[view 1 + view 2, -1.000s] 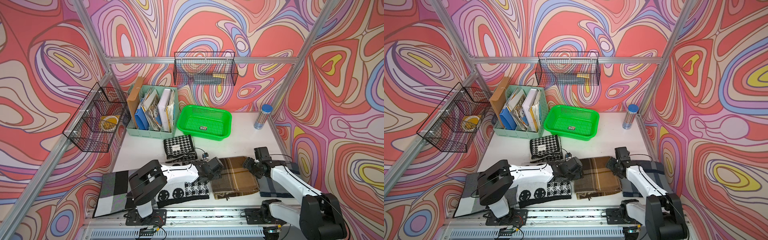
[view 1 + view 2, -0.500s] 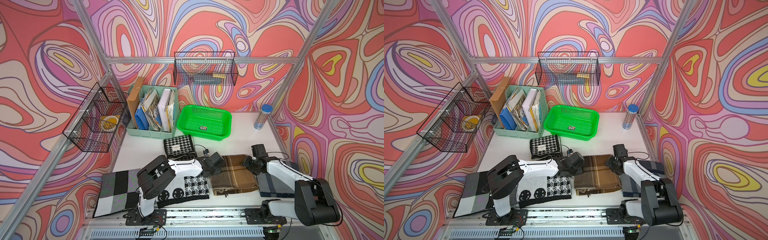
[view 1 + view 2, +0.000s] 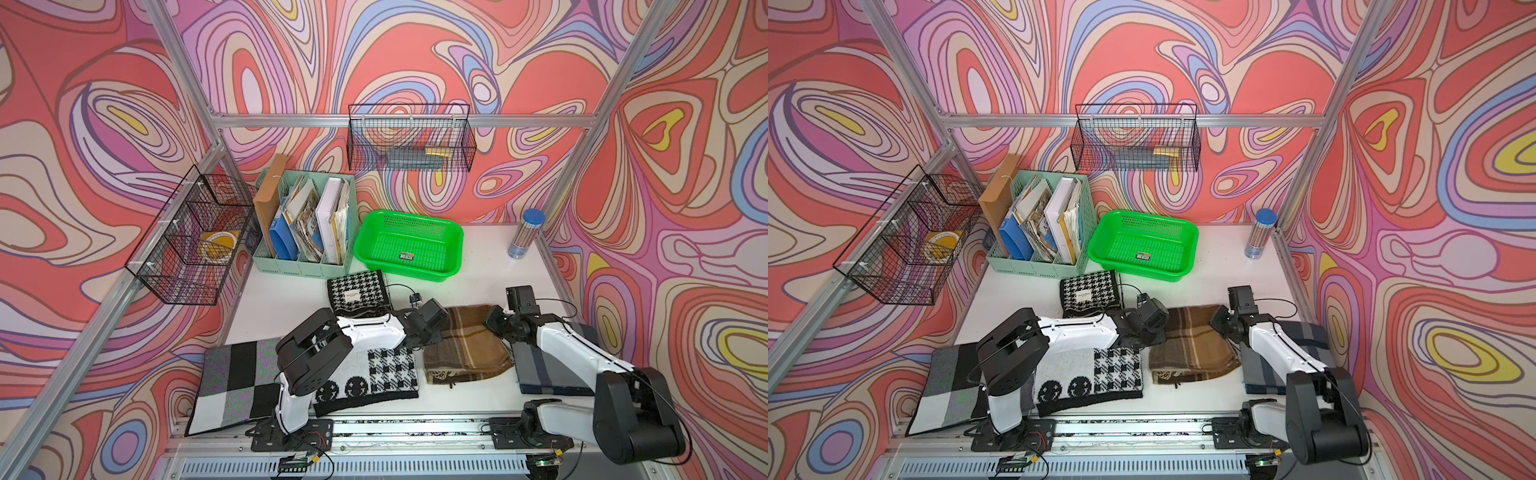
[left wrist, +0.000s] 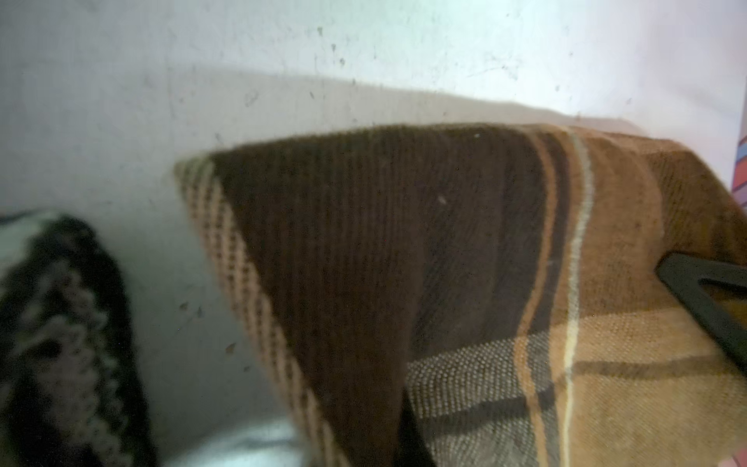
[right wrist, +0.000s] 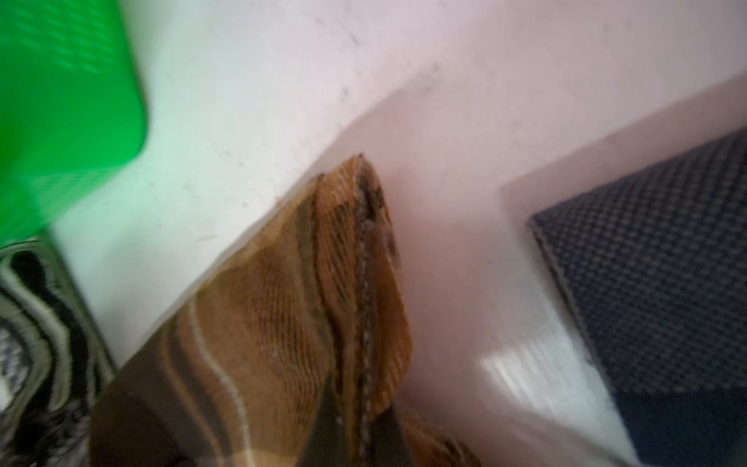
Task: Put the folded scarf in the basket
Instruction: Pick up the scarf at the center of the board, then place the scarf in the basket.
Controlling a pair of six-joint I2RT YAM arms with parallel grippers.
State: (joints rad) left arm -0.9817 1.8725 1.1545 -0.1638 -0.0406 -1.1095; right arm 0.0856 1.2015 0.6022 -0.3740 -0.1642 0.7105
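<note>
The folded scarf [image 3: 465, 349] [image 3: 1187, 349] is brown plaid and lies at the front middle of the white table. My left gripper [image 3: 429, 336] [image 3: 1151, 332] is shut on its far left corner; in the left wrist view the scarf [image 4: 404, 263] fills the lower right of the frame and a dark fingertip [image 4: 410, 440] presses into it. My right gripper [image 3: 496, 323] [image 3: 1220, 323] is shut on the far right corner [image 5: 351, 283], pinched between both fingers [image 5: 327, 424]. The bright green basket [image 3: 451, 232] [image 3: 1185, 232] [image 5: 60, 101] stands behind, holding only a small label.
A houndstooth scarf [image 3: 358, 293] lies between the basket and my left arm. A smiley-pattern scarf [image 3: 365, 374] and a grey checked one [image 3: 237, 382] lie front left, a navy one [image 3: 552, 370] front right. A mint file organiser [image 3: 305, 232], a blue-capped tube [image 3: 524, 235] and wire baskets [image 3: 409, 139] stand at the back.
Both grippers moved onto the brown scarf's far corners and went from open to shut on them. The scarf still lies on the table.
</note>
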